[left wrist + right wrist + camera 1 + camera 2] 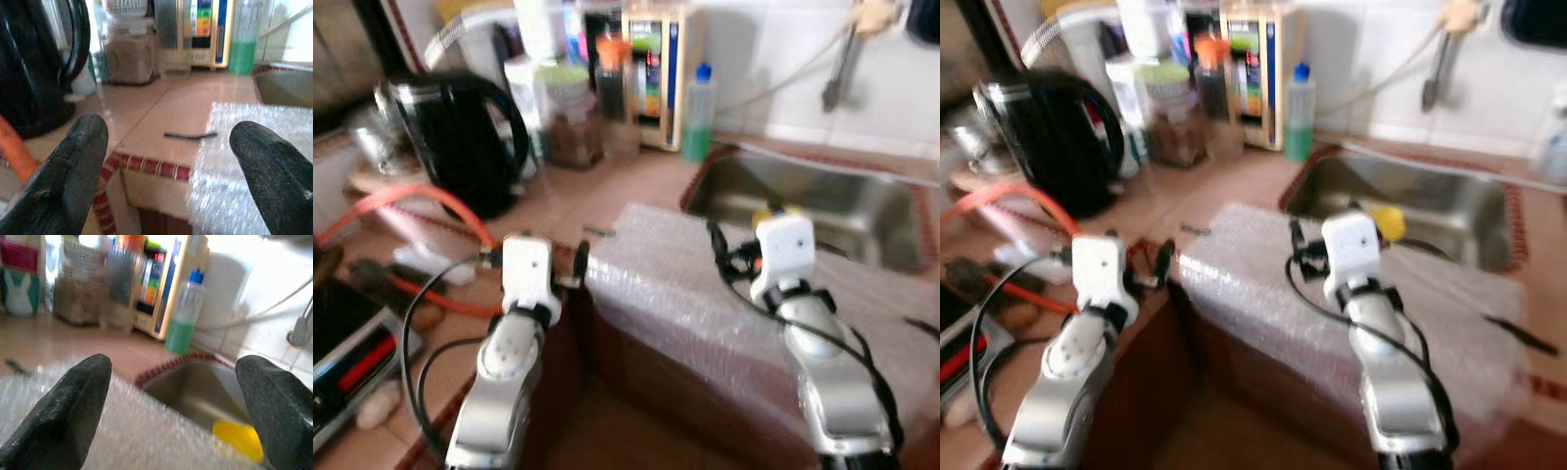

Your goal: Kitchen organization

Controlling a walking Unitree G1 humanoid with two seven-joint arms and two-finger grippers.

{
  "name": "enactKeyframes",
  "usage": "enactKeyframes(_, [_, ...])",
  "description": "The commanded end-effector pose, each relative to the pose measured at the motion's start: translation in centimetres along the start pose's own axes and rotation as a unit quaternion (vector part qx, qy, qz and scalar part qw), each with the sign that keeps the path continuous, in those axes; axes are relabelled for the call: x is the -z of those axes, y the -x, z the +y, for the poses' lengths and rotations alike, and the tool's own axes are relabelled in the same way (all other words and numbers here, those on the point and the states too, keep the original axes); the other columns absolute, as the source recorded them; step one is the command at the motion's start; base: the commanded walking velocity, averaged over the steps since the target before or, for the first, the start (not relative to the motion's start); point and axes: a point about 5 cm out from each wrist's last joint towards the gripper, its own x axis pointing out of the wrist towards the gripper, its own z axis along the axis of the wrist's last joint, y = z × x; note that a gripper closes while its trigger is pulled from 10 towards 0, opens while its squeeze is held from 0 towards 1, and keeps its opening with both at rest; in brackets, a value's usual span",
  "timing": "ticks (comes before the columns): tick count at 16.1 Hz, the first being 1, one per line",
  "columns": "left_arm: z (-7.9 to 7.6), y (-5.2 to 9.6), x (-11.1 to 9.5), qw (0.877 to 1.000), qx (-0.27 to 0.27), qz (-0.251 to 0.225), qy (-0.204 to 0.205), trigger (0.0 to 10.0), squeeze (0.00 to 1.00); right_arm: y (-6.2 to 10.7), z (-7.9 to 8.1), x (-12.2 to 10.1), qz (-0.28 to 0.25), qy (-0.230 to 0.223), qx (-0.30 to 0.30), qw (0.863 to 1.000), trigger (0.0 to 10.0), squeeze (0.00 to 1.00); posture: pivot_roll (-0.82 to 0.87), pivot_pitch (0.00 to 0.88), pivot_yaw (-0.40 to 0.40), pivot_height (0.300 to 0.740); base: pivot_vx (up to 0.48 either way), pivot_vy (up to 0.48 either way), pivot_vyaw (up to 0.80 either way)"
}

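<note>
A sheet of bubble wrap (705, 294) covers the counter corner in front of me, beside the steel sink (822, 201). My left gripper (168, 152) is open and empty at the sheet's left edge, one black finger (580, 258) showing by the counter corner. A thin dark strip (190, 135) lies on the tiles just beyond it. My right gripper (176, 396) hovers open and empty over the bubble wrap, facing the sink, with one finger (716, 240) showing. A yellow object (235, 436) lies in the sink.
A black kettle (460, 137) stands at the back left with an orange hose (411, 201) curling before it. Jars (570, 117), a tall box (656, 73) and a green soap bottle (698, 113) line the back wall. An appliance (352, 343) sits at the near left.
</note>
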Motion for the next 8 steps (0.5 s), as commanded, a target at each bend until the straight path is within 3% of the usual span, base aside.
enactKeyframes(1, [0.36,-0.04,-0.29,1.000,-0.007,-0.004,-0.006,10.0,0.00,-0.43,0.17,-0.42,-0.006,-0.003,-0.008,1.000,10.0,0.00,-0.24,0.027,0.063,0.740,0.000,0.000,0.00])
enactKeyframes(8, [0.08,0.00,-0.13,1.000,-0.011,-0.002,-0.002,10.0,0.00,-0.84,0.71,-0.07,0.002,-0.009,-0.028,1.000,10.0,0.00,-0.20,0.031,0.030,0.740,0.000,0.000,0.00])
